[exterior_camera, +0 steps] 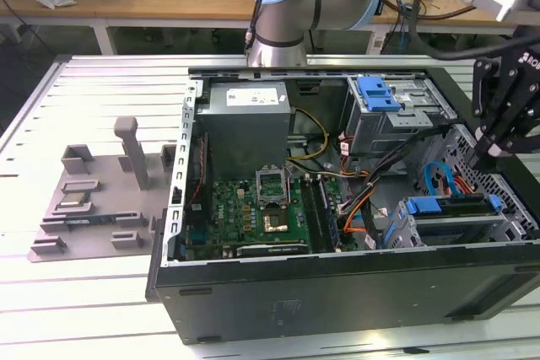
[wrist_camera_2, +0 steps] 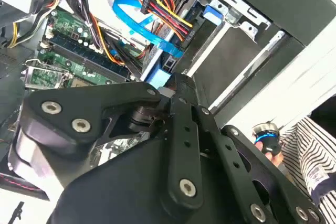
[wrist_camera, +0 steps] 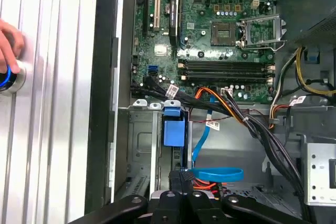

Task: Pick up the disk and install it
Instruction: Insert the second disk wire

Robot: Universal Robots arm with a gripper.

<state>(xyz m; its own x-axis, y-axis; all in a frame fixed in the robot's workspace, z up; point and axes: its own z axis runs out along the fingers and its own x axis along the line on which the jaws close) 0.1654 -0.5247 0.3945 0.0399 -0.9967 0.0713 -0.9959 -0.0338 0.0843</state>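
gripper [exterior_camera: 492,154] hangs over the drive cage [exterior_camera: 460,223] at the exterior view's right of the open computer case [exterior_camera: 337,292]. its fingers [wrist_camera: 181,182] look nearly closed, most likely holding something thin. disk [exterior_camera: 451,208] with blue bracket sits in that cage, just below the fingertips. a person's hand [wrist_camera: 8,45] rests on a button outside the case.
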